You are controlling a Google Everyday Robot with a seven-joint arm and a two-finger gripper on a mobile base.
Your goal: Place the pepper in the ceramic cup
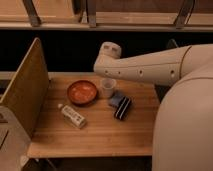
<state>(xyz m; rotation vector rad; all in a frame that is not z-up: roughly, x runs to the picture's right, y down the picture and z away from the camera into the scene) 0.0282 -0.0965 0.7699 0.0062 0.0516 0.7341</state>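
Gripper, grip state not to be told, is seen raised at 12 o'clock of the ceramic cup; the pepper is not made out, perhaps carried; release is best made centred over the cup mouth, clear of the bowl at 9 o'clock.

Worktop front strip open. The rear is crowded by bowl, ceramic cup and dark block — tube lies mid-left. Gripper overhangs the cup; side panel walls the left.

i see the gripper hanging above the ceramic cup, which stands upright on the wooden table just beside the orange bowl; a white tube lies nearer me.
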